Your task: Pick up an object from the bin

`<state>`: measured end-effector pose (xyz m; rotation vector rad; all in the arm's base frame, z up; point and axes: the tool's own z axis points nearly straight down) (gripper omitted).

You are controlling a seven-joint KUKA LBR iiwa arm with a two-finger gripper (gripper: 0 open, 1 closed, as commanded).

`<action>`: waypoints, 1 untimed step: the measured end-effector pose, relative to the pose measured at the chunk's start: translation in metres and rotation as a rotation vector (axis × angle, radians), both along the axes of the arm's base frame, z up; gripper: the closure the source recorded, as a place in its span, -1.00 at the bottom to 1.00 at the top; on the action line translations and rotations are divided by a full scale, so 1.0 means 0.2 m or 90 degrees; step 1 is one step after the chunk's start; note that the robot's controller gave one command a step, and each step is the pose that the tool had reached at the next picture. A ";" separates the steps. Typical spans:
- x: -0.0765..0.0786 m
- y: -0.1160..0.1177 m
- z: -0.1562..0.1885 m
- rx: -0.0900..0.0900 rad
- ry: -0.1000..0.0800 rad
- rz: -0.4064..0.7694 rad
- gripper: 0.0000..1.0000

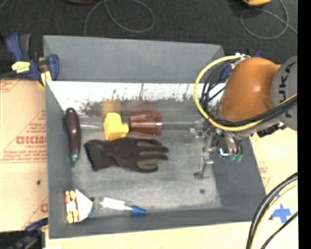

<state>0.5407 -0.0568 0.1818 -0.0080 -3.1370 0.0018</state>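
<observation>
Fingers [201, 165] of the arm hang low over the bare floor of the grey metal bin [179, 191], in its right part. Nothing shows between them, and whether they stand apart or closed cannot be told from this angle. Above them sit the wrist's orange cover [251, 90] and a loop of yellow and black cables [205, 95].

Nearest to the left, apart from them, a dark brown glove [127, 154] lies flat at the bin's middle, its fingertips toward the arm. Just behind the glove lies a tool with a yellow block [114, 126] and a reddish translucent barrel [144, 124]. Along the left wall lies a maroon-handled tool [72, 134]. At the near edge lies a white tube with a blue cap [119, 206], and beside it, in the near left corner, a white, red and yellow packet [78, 206].
</observation>
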 end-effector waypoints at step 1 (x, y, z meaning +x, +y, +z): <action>0.01 0.00 0.02 -0.001 -0.005 0.001 -1.00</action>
